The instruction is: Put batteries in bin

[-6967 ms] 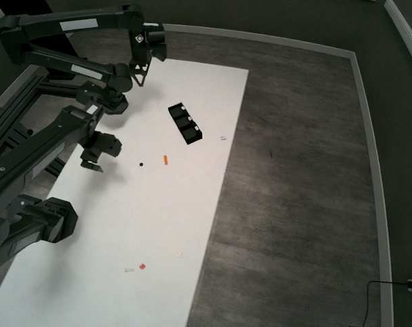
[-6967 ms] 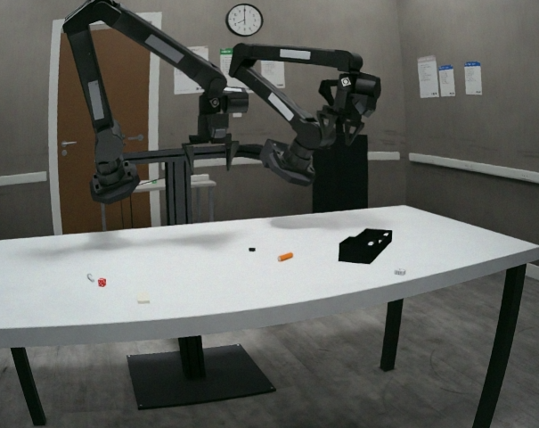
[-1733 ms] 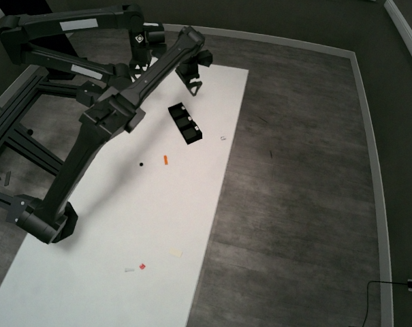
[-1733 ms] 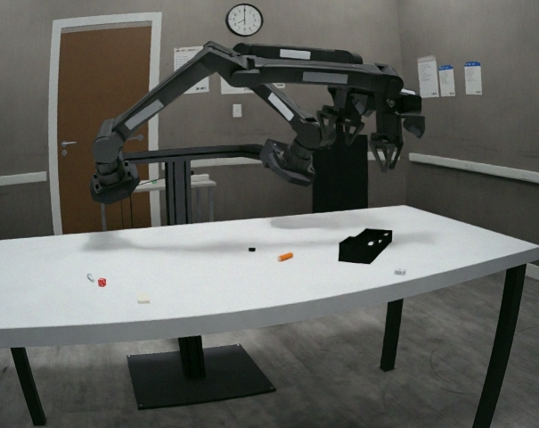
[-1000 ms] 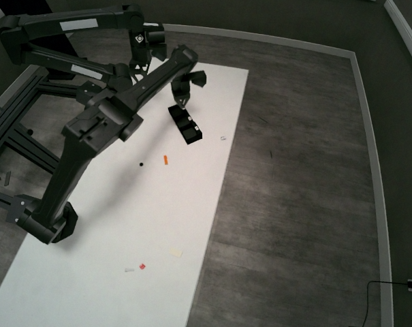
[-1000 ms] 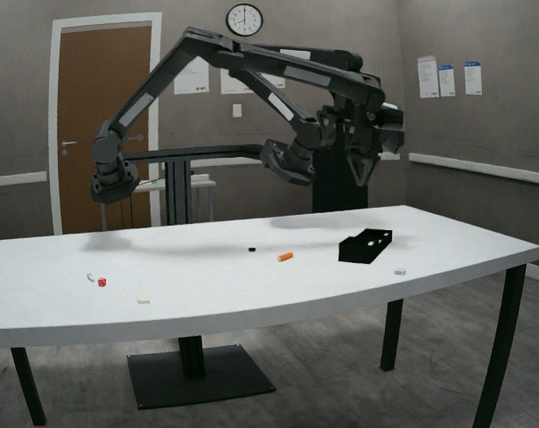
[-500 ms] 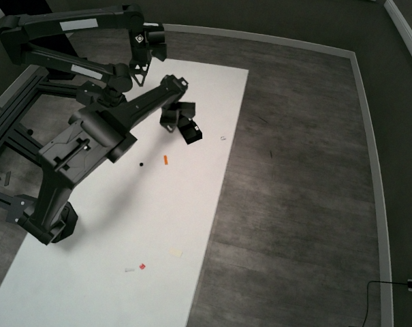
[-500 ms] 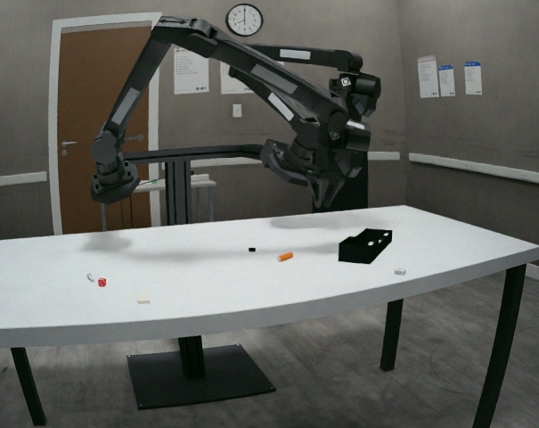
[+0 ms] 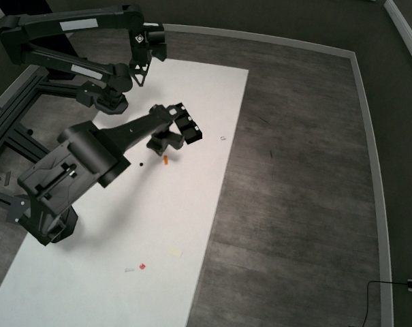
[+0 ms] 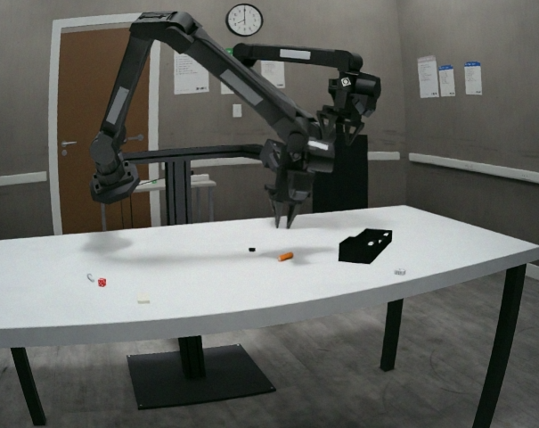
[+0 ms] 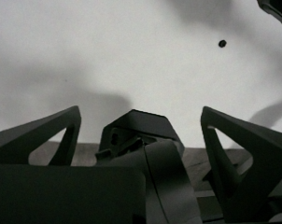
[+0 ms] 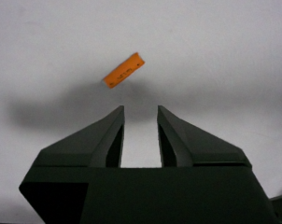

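White table [image 9: 163, 214] [image 10: 214, 294]; entries run left to right as in the exterior view. First, a small grey hooked piece [image 9: 129, 270] [image 10: 90, 277], lying beside a red die [image 9: 142, 266] [image 10: 102, 282]. A pale yellow block [image 9: 176, 252] [image 10: 142, 299] lies nearer the table's front edge. Next, a small black piece [image 9: 141, 164] [image 10: 251, 249] [image 11: 222, 44], apart from its neighbours.

Right gripper [image 9: 160, 153] [image 10: 282, 226] [image 12: 141, 107]: fingers pointing down above the table, narrow gap between the tips, nothing held, nothing touched. In its wrist view, bare table surface shows through the gap.

Orange battery [image 9: 165, 160] [image 10: 285, 256] [image 12: 124, 71]: lying on its side on the table, outside the bins, near the small black piece. In the right wrist view it sits beyond the fingertips, slanted across their line, untouched.

Left gripper [image 9: 141, 84] [image 10: 338, 142] [image 11: 140, 108]: raised well above the table, fingers wide apart, holding nothing.

Black three-compartment bin unit [image 9: 200, 135] [image 10: 354, 251]: flat on the table, apart from the battery. White labels visible; letters too small to read. Last, a small clear piece [image 9: 223, 138] [image 10: 399, 271], outside the bins, near the table edge.
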You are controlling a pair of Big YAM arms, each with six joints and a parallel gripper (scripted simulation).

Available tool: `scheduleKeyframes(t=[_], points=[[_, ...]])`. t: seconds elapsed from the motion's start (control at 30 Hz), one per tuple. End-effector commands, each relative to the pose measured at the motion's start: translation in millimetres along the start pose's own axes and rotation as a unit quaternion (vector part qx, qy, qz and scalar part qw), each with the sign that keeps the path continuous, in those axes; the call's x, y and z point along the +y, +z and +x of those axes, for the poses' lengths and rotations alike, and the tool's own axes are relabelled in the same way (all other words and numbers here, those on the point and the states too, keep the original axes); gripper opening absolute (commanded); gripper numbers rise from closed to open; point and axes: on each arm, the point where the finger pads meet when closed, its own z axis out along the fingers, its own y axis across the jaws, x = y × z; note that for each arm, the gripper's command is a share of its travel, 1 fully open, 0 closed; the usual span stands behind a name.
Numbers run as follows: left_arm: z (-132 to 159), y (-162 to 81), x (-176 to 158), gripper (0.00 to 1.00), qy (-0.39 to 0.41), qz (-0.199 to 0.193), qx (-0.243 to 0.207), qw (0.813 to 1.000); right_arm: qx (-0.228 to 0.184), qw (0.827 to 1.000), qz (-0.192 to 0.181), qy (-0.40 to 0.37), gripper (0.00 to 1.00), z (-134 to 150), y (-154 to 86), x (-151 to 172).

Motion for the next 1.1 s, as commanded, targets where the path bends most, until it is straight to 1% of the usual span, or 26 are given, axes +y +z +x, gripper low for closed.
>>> scheduleKeyframes(t=[0.0, 0.03, 0.27, 0.5, 0.57, 0.6, 0.8, 1.03, 1.07], points=[[-10.3, -21.6, 0.0, 1.0, 0.002, -0.006, -0.021, 1.0, -0.003, 0.998, -0.023, 0.056, 0.28, -12.0, -7.5, 7.4], [-10.3, -21.6, 0.0, 1.0, 0.002, -0.006, -0.021, 1.0, 0.001, 0.996, -0.019, 0.085, 0.28, 1.2, -17.5, 15.4], [-10.3, -21.6, 0.0, 1.0, 0.002, -0.006, -0.021, 1.0, 0.015, 0.984, -0.029, 0.176, 0.28, -1.1, -19.6, 25.8], [-10.3, -21.6, 0.0, 1.0, 0.002, -0.006, -0.021, 1.0, 0.015, 0.965, -0.037, 0.259, 0.28, -4.3, -19.7, 30.4], [-10.3, -21.6, 0.0, 1.0, 0.002, -0.006, -0.021, 1.0, 0.015, 0.965, -0.037, 0.259, 0.28, -4.3, -19.7, 30.4], [-10.3, -21.6, 0.0, 1.0, 0.002, -0.006, -0.021, 1.0, 0.015, 0.957, -0.041, 0.288, 0.28, -4.6, -19.6, 30.6], [-10.3, -21.6, 0.0, 1.0, 0.002, -0.006, -0.021, 1.0, 0.013, 0.932, -0.059, 0.357, 0.28, -5.2, -18.5, 28.7], [-10.3, -21.6, 0.0, 1.0, 0.002, -0.006, -0.021, 1.0, 0.009, 0.893, -0.093, 0.44, 0.28, -1.7, -16.0, 19.8], [-10.3, -21.6, 0.0, 1.0, 0.002, -0.006, -0.021, 1.0, 0.005, 0.897, -0.079, 0.436, 0.28, 9.2, 0.0, 16.7]])
